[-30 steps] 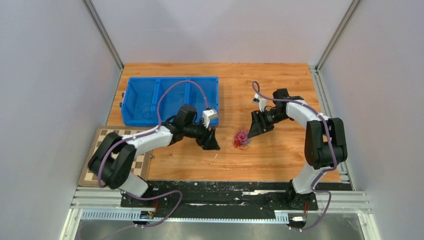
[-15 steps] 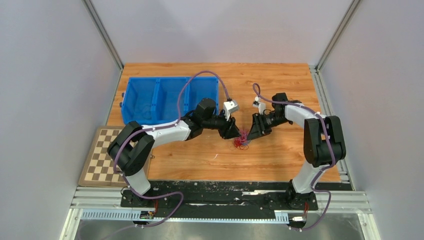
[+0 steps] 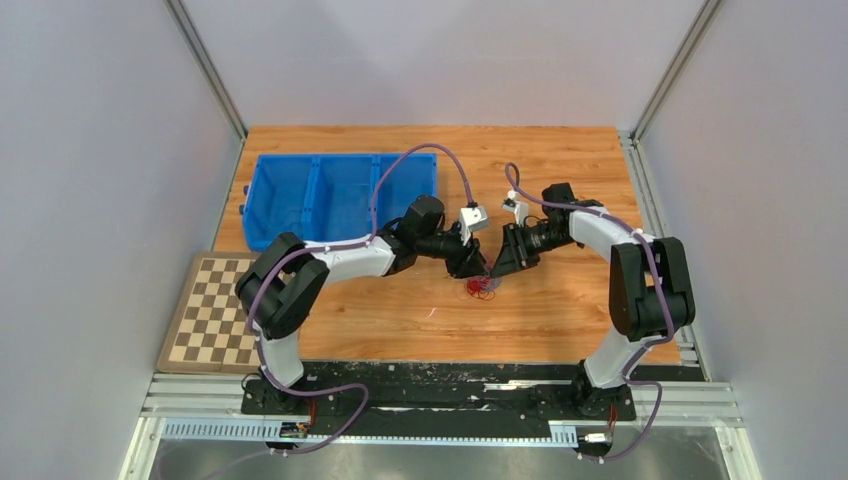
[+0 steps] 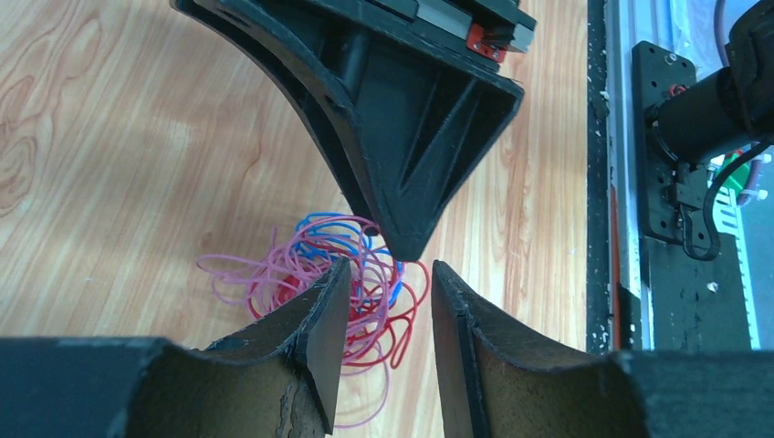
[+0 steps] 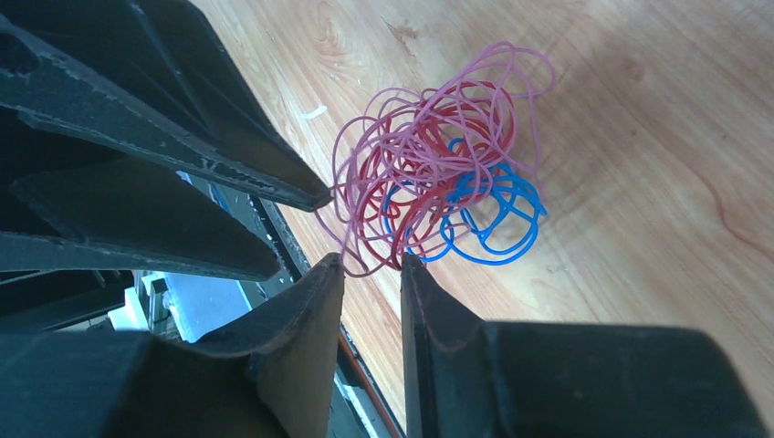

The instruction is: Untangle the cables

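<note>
Wooden bench (image 3: 560,320), orange-brown grain, evenly lit. Plain grey walls (image 3: 420,60) on three sides, aluminium posts (image 3: 208,70) in far corners. Blue bin (image 3: 280,240), chessboard (image 3: 205,325) at left.

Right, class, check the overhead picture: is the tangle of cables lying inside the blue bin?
No, the cable tangle lies on the bare wooden table, well apart from the blue bin.

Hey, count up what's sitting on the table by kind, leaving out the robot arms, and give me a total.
Blue plastic three-compartment bin: 1
Wooden checkerboard: 1
Tangle of thin pink, red and blue cables: 1
Small white scrap: 1
Total: 4
</note>
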Robot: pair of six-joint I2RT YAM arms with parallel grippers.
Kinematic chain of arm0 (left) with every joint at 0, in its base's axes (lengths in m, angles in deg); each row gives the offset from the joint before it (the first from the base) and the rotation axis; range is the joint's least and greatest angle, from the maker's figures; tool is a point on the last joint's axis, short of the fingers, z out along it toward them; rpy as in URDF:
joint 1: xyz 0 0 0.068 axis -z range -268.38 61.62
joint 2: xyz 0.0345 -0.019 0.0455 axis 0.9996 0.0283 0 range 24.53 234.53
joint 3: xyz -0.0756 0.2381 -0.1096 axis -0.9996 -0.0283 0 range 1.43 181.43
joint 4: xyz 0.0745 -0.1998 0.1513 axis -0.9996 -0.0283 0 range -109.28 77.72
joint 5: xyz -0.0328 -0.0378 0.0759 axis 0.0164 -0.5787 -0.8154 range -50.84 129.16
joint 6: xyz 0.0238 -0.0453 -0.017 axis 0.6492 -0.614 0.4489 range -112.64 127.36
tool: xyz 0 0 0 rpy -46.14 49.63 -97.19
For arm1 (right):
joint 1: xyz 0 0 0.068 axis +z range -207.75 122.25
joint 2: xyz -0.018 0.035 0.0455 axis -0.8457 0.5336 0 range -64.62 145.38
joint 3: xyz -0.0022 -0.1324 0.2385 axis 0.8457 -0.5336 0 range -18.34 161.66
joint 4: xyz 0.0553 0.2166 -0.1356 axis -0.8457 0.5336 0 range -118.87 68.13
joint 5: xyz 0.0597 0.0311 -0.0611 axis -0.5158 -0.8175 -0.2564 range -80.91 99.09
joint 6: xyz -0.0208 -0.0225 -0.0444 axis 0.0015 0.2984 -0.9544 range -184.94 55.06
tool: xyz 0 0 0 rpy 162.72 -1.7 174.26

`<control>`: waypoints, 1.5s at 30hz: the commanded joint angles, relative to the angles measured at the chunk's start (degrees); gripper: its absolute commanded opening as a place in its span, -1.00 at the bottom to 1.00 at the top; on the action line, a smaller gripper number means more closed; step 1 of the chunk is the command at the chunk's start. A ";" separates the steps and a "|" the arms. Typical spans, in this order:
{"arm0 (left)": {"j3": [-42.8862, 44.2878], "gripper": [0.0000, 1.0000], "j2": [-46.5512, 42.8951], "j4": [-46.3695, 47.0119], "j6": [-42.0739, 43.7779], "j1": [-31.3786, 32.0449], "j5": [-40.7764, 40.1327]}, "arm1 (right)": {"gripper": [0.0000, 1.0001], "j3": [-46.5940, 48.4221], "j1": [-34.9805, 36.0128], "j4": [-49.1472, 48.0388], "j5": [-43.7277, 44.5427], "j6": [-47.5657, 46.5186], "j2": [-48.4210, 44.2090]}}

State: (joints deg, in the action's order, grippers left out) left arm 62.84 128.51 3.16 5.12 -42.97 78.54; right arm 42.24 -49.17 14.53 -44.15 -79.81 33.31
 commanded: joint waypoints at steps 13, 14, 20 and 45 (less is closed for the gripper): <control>-1.65 -1.00 -4.17 0.08 4.14 -0.49 -0.14 | -0.33 0.37 0.35 -1.83 2.18 -0.11 -3.68; -2.31 -1.00 -4.95 0.10 3.24 -0.89 -0.07 | -0.25 0.52 0.38 -1.77 2.43 -0.26 -4.16; -6.63 -1.00 -12.11 0.55 -3.69 -4.32 0.99 | 0.28 1.86 0.47 -3.04 4.32 -0.29 -6.86; -3.66 -1.00 -24.48 -6.44 -6.39 -5.79 4.40 | -0.35 6.56 13.97 -13.60 27.26 8.20 11.57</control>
State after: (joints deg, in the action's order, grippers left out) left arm 55.69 111.62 -1.21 -0.11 -48.06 79.92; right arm 47.74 -36.36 4.04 -26.40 -70.66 43.74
